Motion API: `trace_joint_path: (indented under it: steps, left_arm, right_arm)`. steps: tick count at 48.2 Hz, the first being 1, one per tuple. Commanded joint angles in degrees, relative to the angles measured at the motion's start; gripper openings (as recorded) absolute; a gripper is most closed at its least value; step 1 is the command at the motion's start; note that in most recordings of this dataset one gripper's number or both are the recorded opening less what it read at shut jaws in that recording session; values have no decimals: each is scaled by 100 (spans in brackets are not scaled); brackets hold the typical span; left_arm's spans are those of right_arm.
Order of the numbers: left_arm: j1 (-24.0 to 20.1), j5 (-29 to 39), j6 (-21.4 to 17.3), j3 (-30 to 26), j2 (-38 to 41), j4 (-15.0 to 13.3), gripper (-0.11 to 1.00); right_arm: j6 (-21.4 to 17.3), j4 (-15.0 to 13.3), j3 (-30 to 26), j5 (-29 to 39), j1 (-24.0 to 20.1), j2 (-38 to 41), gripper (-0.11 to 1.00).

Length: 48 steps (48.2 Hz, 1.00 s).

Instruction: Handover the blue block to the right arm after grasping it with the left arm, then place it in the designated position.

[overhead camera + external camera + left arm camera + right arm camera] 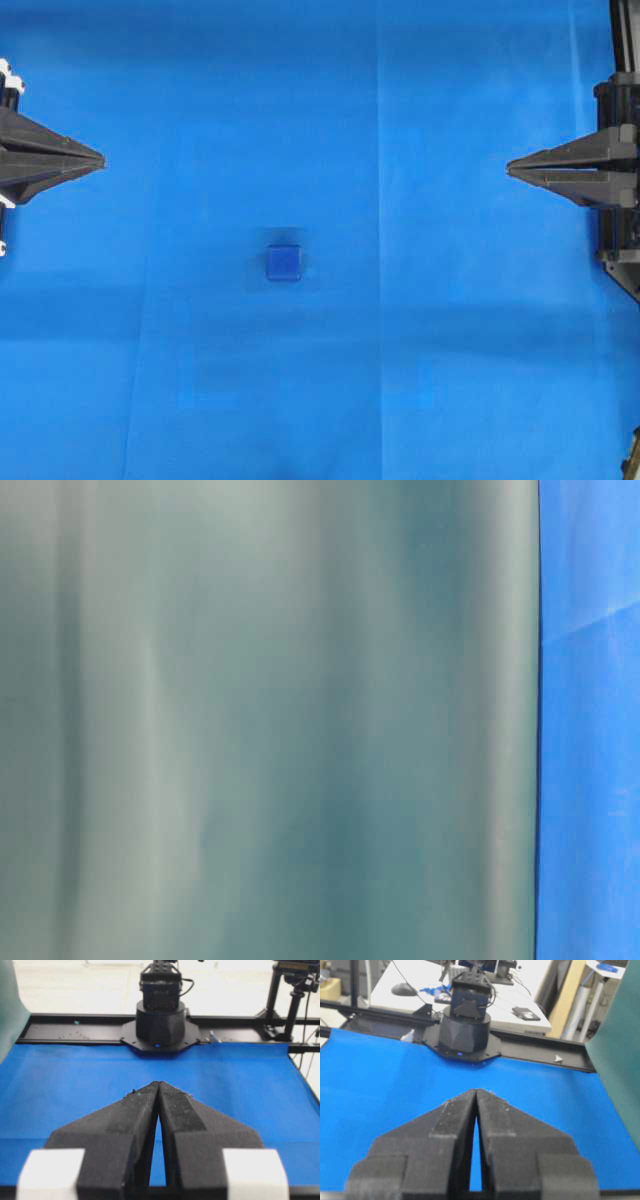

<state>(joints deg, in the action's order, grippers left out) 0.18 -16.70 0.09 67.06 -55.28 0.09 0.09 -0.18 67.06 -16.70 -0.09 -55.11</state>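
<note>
The blue block, a small dark-blue cube, lies alone on the blue cloth near the middle of the overhead view. My left gripper sits at the far left edge, tips touching, shut and empty; white blocks flank its finger mounts. My right gripper is all black, at the far right edge, also shut with nothing in it. Both grippers point toward the centre, well apart from the block. In the wrist views the left gripper and right gripper show closed tips; the block is hidden behind the fingers or out of view there.
Blue cloth covers the whole table. The opposite arm's black base stands at the far edge in each wrist view. A green backdrop fills most of the table-level view, with a blue strip at the right.
</note>
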Motion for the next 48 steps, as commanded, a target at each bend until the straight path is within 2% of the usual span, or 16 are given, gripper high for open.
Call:
trace_joint_path:
  steps: [1, 7, 28, 31, 33, 38, 44, 48]
  left_arm:
    - [0, -35, 0, -79, -62, 18, 0]
    - [0, 0, 0, -79, -114, 26, 0]
    - [0, 18, 0, -79, -105, 26, 0]
    - [9, 9, 9, -79, -105, 26, 1]
    - [9, -9, 18, -79, -105, 26, 5]
    - [26, -9, 35, -79, -105, 26, 32]
    - [132, -9, 44, -79, -105, 26, 71]
    - [149, 26, 62, -79, -105, 26, 88]
  right_arm:
    - [-26, 26, -123, -9, -26, 18, 0]
    - [-26, 26, -220, 202, -26, 44, -6]
    - [-35, 9, -264, 378, -26, 44, -5]
    - [-53, 26, -264, 378, -26, 53, -2]
    - [-62, 35, -264, 396, -26, 62, 4]
    - [-88, 53, -272, 396, -26, 70, 25]
    - [-141, 53, -272, 396, -26, 62, 64]
    - [-141, 53, -272, 396, -26, 62, 86]
